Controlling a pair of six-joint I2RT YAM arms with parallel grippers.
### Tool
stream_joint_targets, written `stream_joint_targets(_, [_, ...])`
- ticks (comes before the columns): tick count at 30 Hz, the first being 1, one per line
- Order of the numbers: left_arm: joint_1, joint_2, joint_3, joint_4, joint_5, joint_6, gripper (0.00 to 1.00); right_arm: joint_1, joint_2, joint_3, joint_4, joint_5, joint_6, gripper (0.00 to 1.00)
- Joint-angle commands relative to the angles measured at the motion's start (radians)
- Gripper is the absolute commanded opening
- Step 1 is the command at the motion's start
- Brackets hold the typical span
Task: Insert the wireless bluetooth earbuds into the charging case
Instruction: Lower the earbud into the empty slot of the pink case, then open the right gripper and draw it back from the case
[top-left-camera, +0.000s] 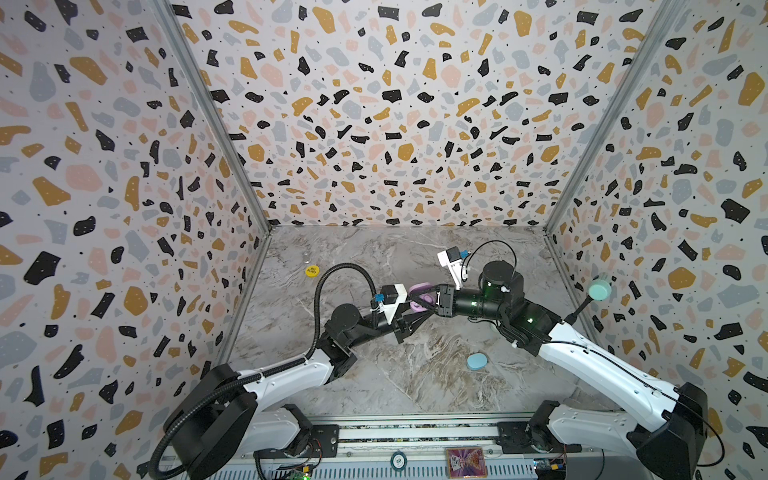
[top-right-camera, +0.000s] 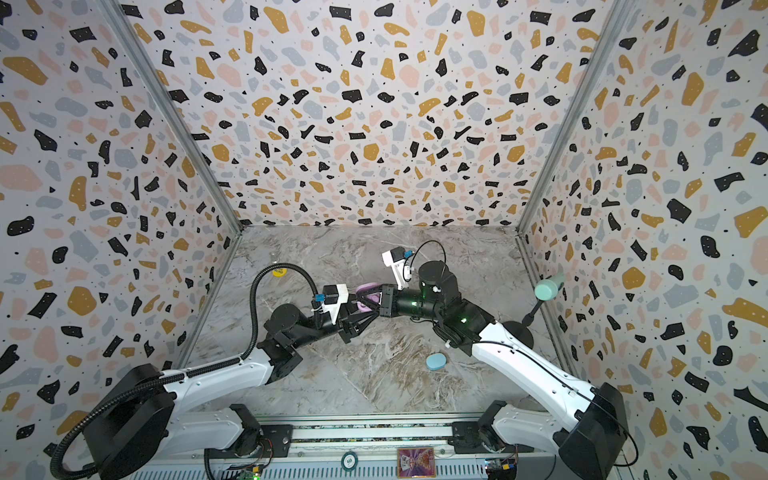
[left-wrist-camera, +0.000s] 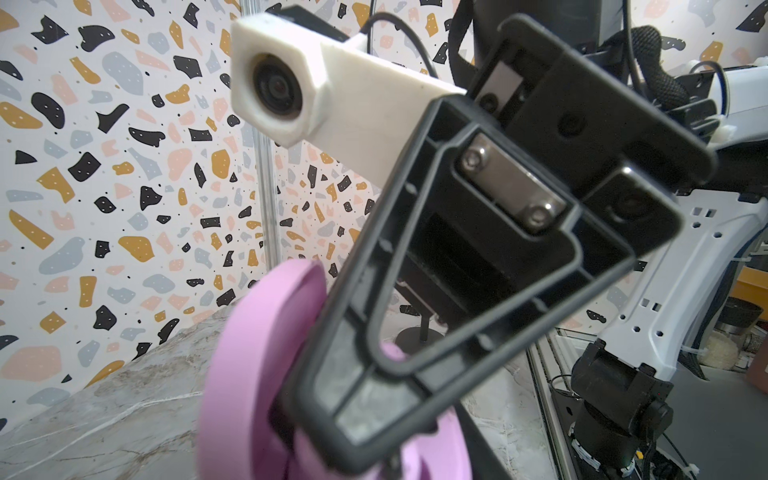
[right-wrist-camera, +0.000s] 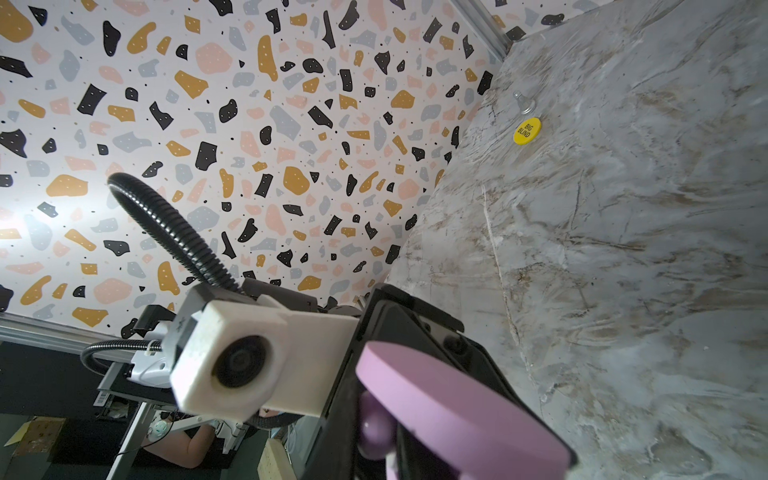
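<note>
A pink charging case (top-left-camera: 417, 306) hangs above the middle of the table with its lid (top-left-camera: 419, 287) swung open. My left gripper (top-left-camera: 424, 312) is shut on the case's base (left-wrist-camera: 436, 457); in the left wrist view the lid (left-wrist-camera: 257, 374) stands beside it. My right gripper (top-left-camera: 419, 297) reaches in from the right, its fingertips between lid and base. In the right wrist view it is shut on a small pink earbud (right-wrist-camera: 376, 424) just under the lid (right-wrist-camera: 457, 407). Other earbuds are out of view.
A blue oval case (top-left-camera: 476, 361) lies shut on the marble table (top-left-camera: 415, 386) in front of the right arm. A mint round thing on a black stand (top-left-camera: 600, 289) stands by the right wall. A yellow chip (top-left-camera: 312, 270) lies at the back left.
</note>
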Motion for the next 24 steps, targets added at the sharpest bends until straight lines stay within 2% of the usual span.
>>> stream_joint_targets(1, [-0.006,-0.031,0.024,0.050,-0.011,0.021,0.31,-0.002,-0.026,-0.010,0.015,-0.008,0.016,0.18])
stream_joint_targets(5, [-0.005,-0.039,0.021,0.038,-0.021,0.032,0.31,0.000,-0.035,-0.016,0.001,-0.012,0.015,0.19])
stream_joint_targets(17, [-0.005,-0.047,0.030,0.019,-0.024,0.039,0.30,0.001,-0.042,-0.016,-0.040,0.011,-0.004,0.29])
stream_joint_targets(24, [-0.006,-0.050,0.015,0.009,-0.031,0.040,0.30,-0.001,-0.071,0.043,-0.141,0.079,-0.047,0.46])
